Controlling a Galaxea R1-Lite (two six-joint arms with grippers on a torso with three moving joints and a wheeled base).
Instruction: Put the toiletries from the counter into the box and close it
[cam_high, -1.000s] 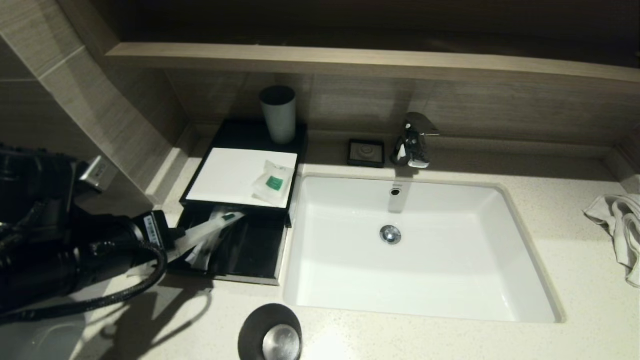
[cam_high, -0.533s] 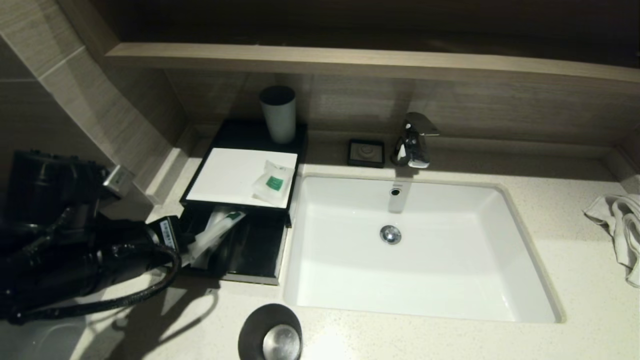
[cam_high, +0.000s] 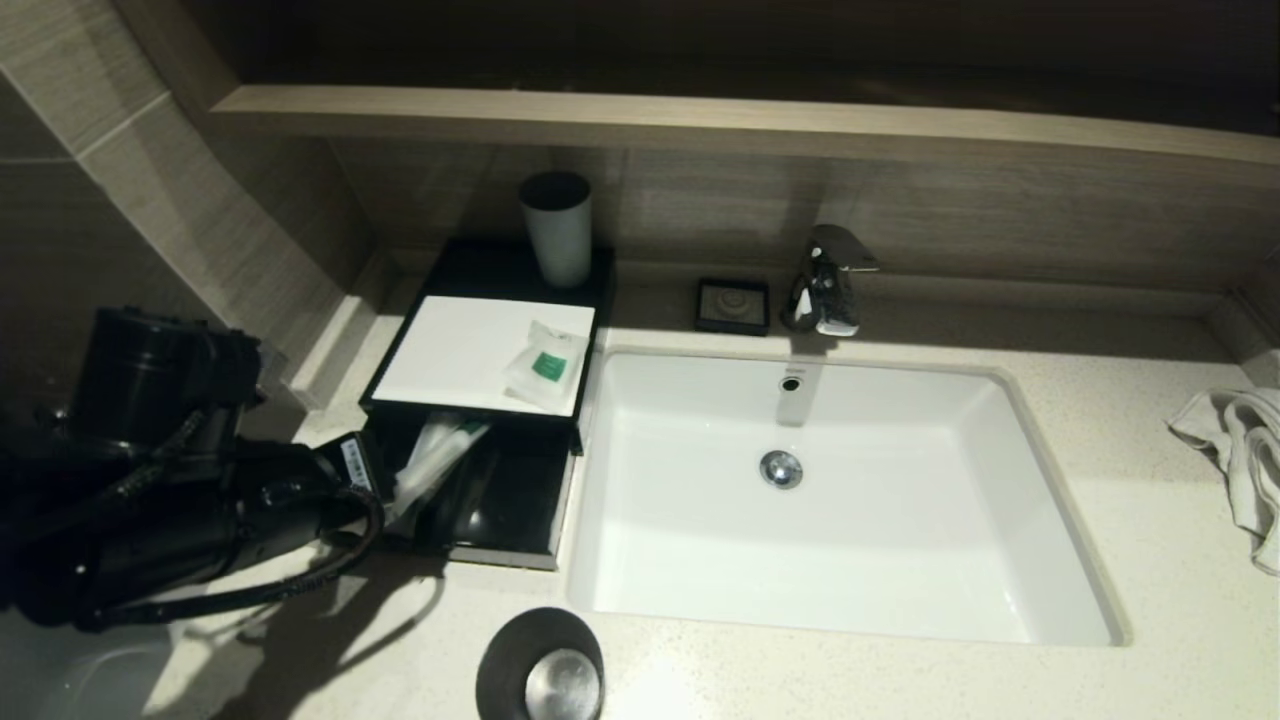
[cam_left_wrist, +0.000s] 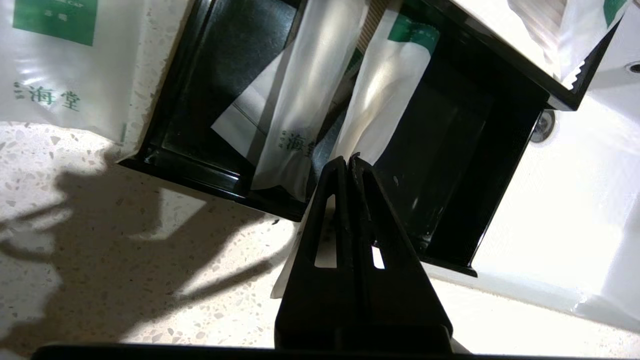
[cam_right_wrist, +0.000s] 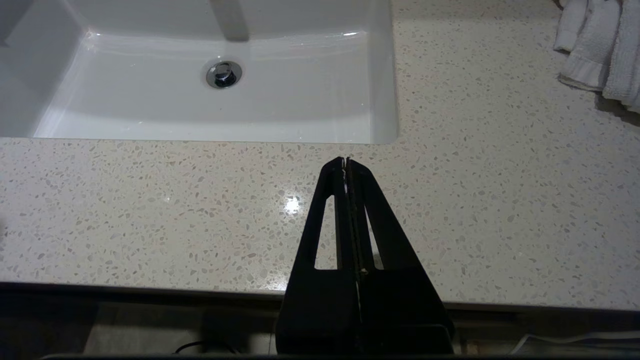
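The box (cam_high: 450, 340) stands on the counter (cam_high: 700, 670) left of the sink, its front drawer (cam_high: 510, 500) pulled open. My left gripper (cam_left_wrist: 348, 159) (cam_high: 392, 492) is at the drawer's front left corner, shut on a long sachet (cam_left_wrist: 385, 100) whose green end reaches into the drawer. A second long sachet (cam_left_wrist: 305, 110) lies in the drawer beside it. One small sachet (cam_high: 545, 365) rests on the box's white top. Another small sachet (cam_left_wrist: 55, 65) lies on the counter beside the drawer. My right gripper (cam_right_wrist: 346, 160) hangs shut and empty over the counter's front edge.
A grey cup (cam_high: 556, 228) stands on the back of the box. A small black soap dish (cam_high: 733, 305) and the tap (cam_high: 825, 280) sit behind the white sink (cam_high: 1000, 560). A dark round cup (cam_high: 545, 665) is at the front edge, a towel (cam_high: 1240, 460) at the far right.
My left arm has moved right toward the open drawer, carrying the long sachet farther into it. The gripper stays shut on it.
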